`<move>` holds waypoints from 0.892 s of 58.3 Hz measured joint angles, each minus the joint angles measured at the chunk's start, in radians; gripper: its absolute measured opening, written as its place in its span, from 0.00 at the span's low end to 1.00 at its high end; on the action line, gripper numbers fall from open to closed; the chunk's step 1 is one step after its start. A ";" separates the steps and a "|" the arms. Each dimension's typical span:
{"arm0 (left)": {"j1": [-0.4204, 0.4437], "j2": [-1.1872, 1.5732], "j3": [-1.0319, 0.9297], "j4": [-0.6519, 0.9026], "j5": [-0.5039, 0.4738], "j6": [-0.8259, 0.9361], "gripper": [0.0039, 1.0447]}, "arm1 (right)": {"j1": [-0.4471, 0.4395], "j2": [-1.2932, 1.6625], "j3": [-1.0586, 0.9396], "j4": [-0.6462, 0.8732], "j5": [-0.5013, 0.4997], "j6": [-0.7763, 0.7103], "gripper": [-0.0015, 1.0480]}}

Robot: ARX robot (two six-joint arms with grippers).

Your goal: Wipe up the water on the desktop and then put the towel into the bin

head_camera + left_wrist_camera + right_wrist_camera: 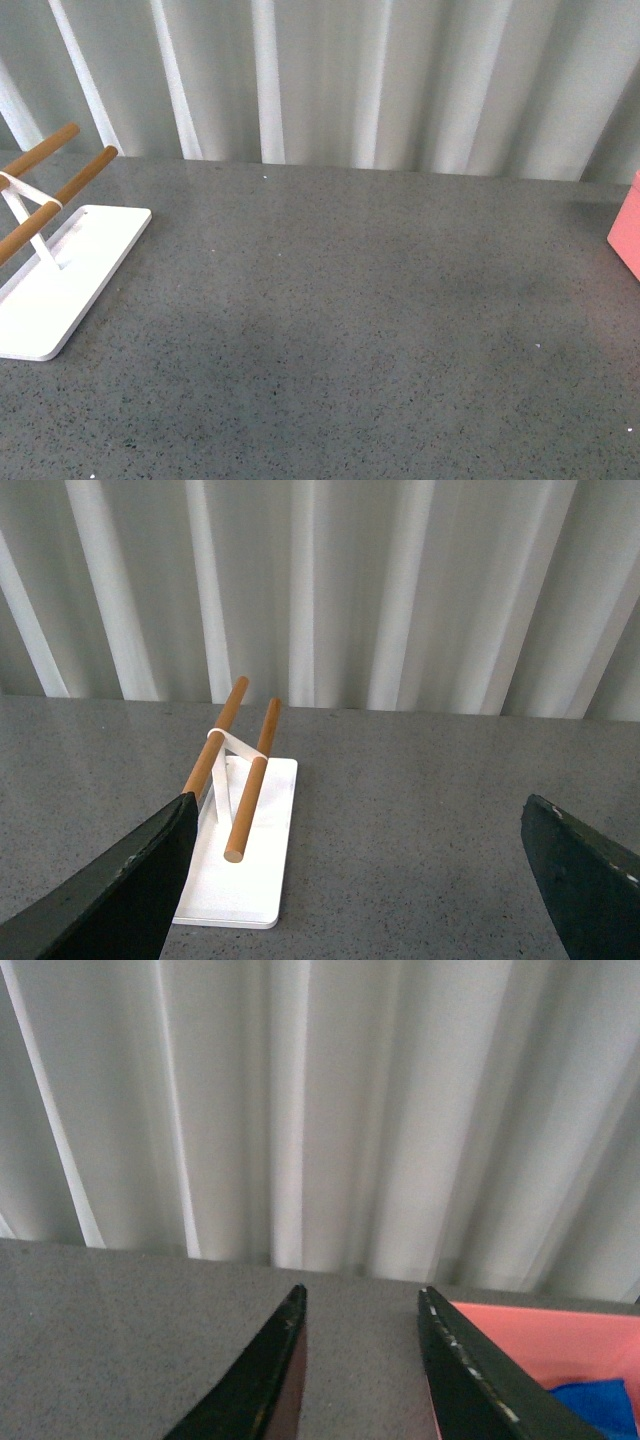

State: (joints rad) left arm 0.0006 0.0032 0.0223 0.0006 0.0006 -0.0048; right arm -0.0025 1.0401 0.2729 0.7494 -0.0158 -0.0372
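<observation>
Broad bare desktop mid-table, white rack blocking far left, pink bin at right edge

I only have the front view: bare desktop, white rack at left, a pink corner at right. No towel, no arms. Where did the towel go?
Observer: The towel is inside the bin; the right wrist view shows blue cloth in the pink container.
Operator: Is the right tool holding it?
Observer: No. The right tool is nearly closed and empty, its fingers slightly apart over the desktop beside the bin.
Operator: And the left tool?
Observer: The left tool is wide open and empty, facing the rack.
</observation>
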 joint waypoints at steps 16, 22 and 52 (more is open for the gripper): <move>0.000 0.000 0.000 0.000 0.000 0.000 0.94 | 0.001 -0.153 -0.119 -0.025 0.000 0.008 0.03; 0.000 0.000 0.000 0.000 0.000 0.000 0.94 | 0.001 -0.216 -0.153 -0.053 0.000 0.008 0.03; 0.000 0.000 0.000 0.000 0.000 0.000 0.94 | 0.001 -0.462 -0.268 -0.185 -0.001 0.008 0.03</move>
State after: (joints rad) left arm 0.0006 0.0032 0.0223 0.0006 0.0006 -0.0048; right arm -0.0017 0.5785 0.0048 0.5644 -0.0166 -0.0288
